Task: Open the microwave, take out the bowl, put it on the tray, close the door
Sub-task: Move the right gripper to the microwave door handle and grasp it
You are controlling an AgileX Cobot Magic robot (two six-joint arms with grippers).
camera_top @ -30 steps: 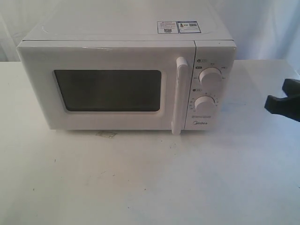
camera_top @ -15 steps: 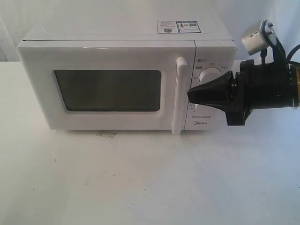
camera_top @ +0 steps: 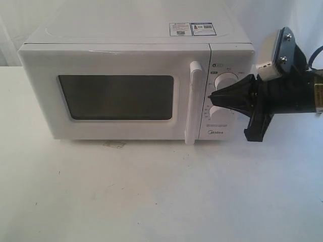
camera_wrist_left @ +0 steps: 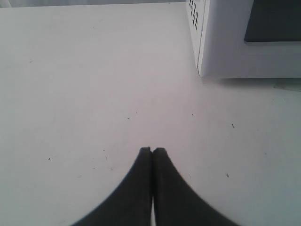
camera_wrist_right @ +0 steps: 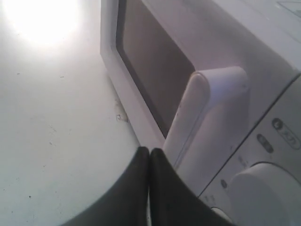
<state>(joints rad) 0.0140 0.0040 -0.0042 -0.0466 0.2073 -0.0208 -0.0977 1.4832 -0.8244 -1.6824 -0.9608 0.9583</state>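
- Right gripper: jaws pressed together and empty, tips pointing across at the knob panel between the two knobs, just right of the handle. Whether they touch the panel I cannot tell.
- Right wrist view: the same closed tips sit just beside the handle, with the window beyond.
- Left gripper: closed, holding nothing, over bare table. Only its own wrist view shows it, together with a vented side of the microwave.
- Microwave: stands toward the far edge of the table, its long axis along that edge.
- Door: shut, facing the near edge, with the handle upright.
- The window is too dark to see inside.
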